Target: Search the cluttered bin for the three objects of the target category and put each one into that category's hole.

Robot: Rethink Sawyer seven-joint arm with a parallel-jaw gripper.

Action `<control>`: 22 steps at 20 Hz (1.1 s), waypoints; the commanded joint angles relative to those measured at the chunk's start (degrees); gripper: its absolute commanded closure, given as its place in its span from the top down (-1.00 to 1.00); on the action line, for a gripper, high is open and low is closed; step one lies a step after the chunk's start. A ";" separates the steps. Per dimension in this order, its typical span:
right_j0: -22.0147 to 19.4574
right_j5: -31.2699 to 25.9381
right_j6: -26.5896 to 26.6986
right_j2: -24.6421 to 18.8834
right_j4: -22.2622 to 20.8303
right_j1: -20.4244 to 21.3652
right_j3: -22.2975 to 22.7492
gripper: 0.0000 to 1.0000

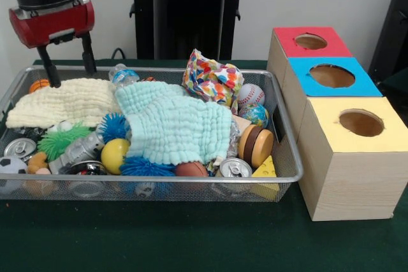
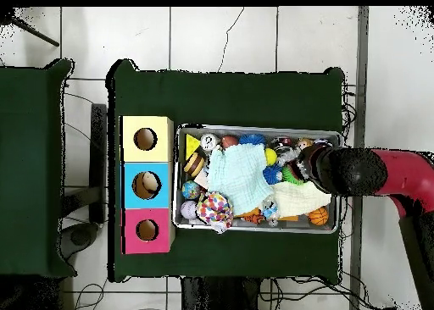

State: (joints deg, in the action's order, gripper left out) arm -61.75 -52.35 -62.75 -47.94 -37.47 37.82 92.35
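Search step under way: tool (image 1: 67, 76) spread and empty, poised at ten o'clock over bin (image 1: 288, 133), apparently above green spiky ball; next, probing beneath for targets.

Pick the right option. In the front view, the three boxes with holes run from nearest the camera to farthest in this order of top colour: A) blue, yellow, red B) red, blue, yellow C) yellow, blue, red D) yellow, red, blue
C: the yellow-topped box stands nearest the camera, the blue-topped box sits behind it, and the red-topped box is farthest back, all in a row beside the wire bin.
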 commanded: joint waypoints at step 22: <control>0.87 0.33 18.31 0.61 -11.64 -14.24 -12.75 1.00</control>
State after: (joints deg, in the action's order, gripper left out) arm -60.98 -52.27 -62.65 -47.86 -45.89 26.22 82.72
